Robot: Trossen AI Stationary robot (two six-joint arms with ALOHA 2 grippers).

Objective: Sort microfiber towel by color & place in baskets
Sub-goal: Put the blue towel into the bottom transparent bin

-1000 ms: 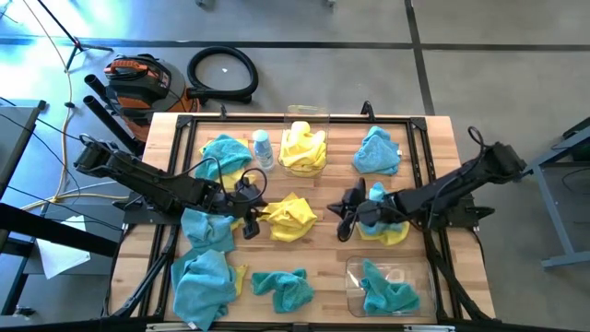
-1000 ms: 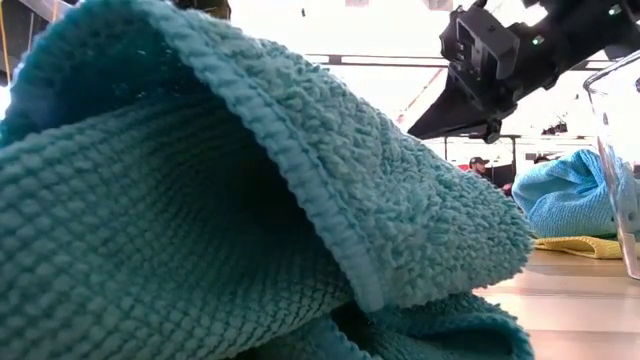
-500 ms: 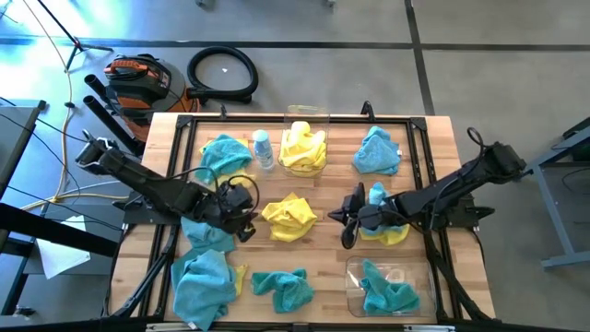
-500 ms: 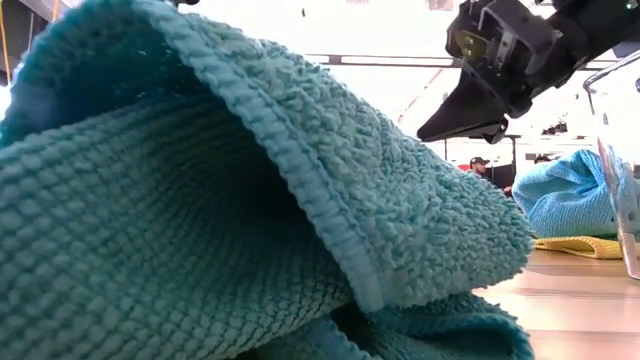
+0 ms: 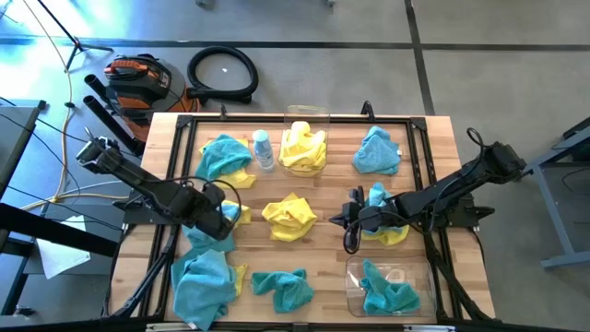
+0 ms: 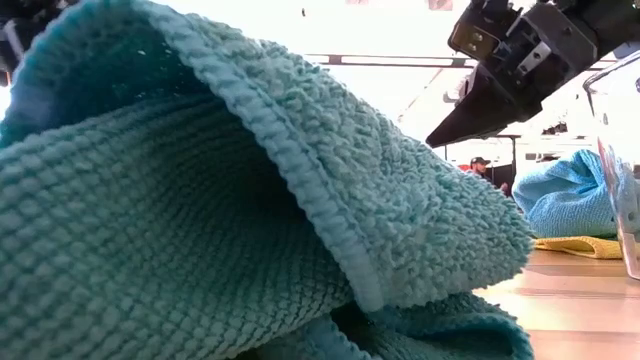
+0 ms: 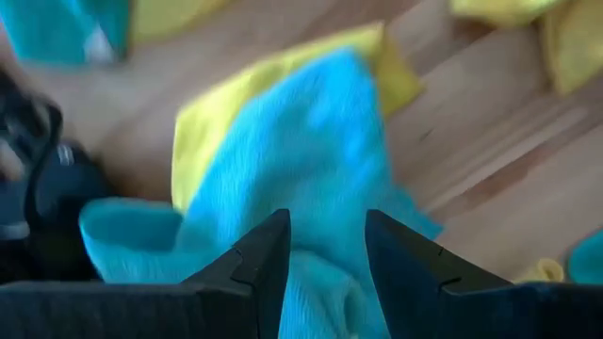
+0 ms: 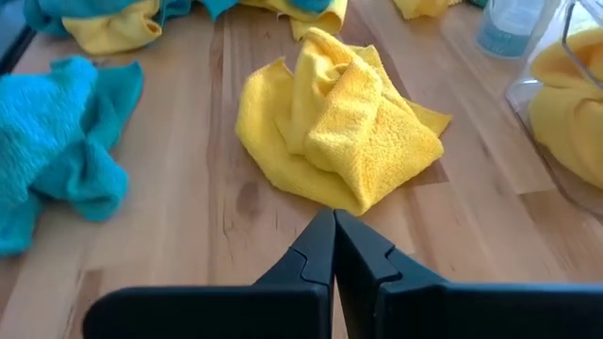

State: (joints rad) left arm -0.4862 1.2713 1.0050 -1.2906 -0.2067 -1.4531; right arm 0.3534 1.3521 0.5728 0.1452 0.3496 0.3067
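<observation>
Left gripper pulls back from centre yellow towel toward left worktop edge, fingers spread, empty; right gripper clenched.

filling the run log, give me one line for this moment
left tool: open over blue towel | right tool: shut, empty, facing yellow towel | far tub: yellow towels

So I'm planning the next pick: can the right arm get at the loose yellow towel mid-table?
Probably yes. The right gripper is shut and points at the yellow towel across bare wood, with nothing between; it must open first.
</observation>
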